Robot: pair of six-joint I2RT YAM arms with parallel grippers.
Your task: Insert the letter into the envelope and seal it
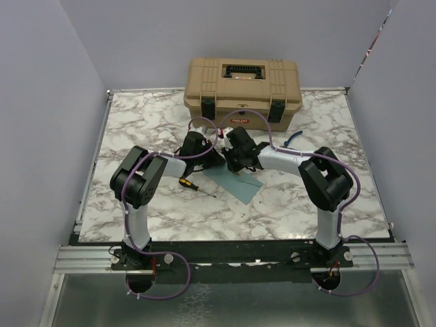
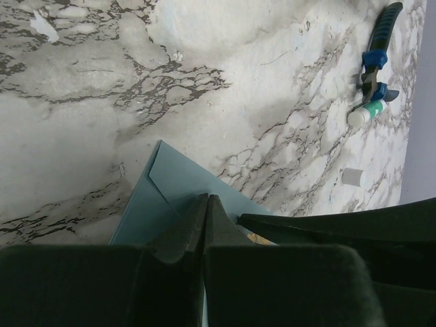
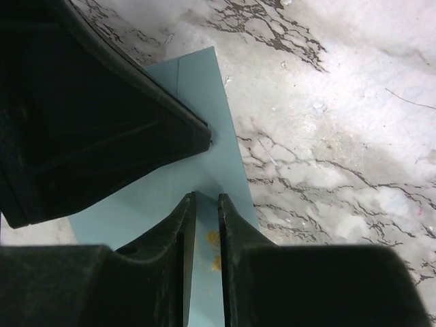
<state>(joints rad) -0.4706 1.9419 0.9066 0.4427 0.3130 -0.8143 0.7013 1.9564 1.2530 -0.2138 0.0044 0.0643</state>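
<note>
The teal envelope (image 1: 240,185) lies flat on the marble table (image 1: 136,122), in front of both grippers. My left gripper (image 1: 218,161) is shut, its tips (image 2: 206,197) down over the envelope (image 2: 170,187) with nothing between them. Just to its right, my right gripper (image 1: 238,167) stands slightly open (image 3: 206,197) over the envelope (image 3: 194,85). Only teal paper with small yellow-brown stains shows through its narrow gap. In the right wrist view the left gripper's black finger crosses the upper left. The letter is not in view.
A tan toolbox (image 1: 242,85) stands at the back of the table. A yellow-handled screwdriver (image 1: 194,185) lies left of the envelope. Blue-handled pliers (image 2: 378,54) and a small white and teal tube (image 2: 366,114) lie to the right. Grey walls close in both sides.
</note>
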